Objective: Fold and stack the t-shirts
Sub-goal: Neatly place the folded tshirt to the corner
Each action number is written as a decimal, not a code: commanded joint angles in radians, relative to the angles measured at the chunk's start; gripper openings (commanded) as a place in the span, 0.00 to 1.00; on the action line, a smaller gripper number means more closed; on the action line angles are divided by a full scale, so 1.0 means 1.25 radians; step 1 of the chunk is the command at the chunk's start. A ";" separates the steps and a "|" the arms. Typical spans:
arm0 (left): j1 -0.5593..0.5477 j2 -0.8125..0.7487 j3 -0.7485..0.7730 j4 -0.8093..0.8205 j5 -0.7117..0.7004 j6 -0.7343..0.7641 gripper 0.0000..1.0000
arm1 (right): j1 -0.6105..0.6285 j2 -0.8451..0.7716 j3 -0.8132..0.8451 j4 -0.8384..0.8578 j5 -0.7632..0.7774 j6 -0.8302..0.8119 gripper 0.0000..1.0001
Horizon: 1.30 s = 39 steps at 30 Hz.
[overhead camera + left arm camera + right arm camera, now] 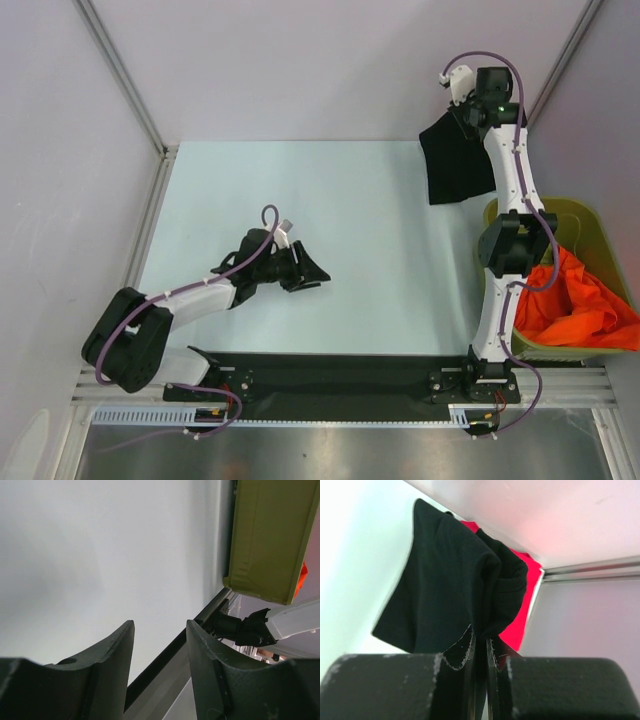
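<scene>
- Black shirt: it is folded flat and held by its far edge at the far right of the table. Its lower edge is near the far corner of the bin. You cannot tell whether it brushes the table.
- Right gripper: the jaws are nearly closed and pinch a fold of the black shirt, which hangs below them. The right arm is stretched far out and up.
- Step in hand, as I judge it: you are putting the folded black shirt on a folded red one. Both are folded so far.
- Next move, as I judge it: set the black shirt down on the red one in the far right corner and let go. It is already folded, so the other arm can stay where it is.
- Left gripper: it is low over the middle of the table, well apart from the shirt. The jaws are about half open and hold nothing.
- Orange cloth: it is heaped in the bin and spills over the near rim. The right wrist view shows another cloth, red and folded, behind the black shirt.
- Count: one black shirt, one folded red shirt and one orange-red heap, which may be one shirt or two; you cannot tell. There is also one bin and two grippers.
</scene>
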 commanded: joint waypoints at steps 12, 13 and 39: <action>0.010 0.017 0.046 -0.042 0.026 0.040 0.51 | -0.062 0.035 0.077 0.137 -0.052 -0.052 0.00; 0.013 0.016 0.047 -0.042 0.025 0.037 0.51 | -0.063 0.049 0.082 0.149 -0.052 -0.053 0.00; 0.031 0.072 0.088 -0.134 0.047 0.075 0.51 | -0.148 0.234 0.115 0.338 -0.037 0.006 0.00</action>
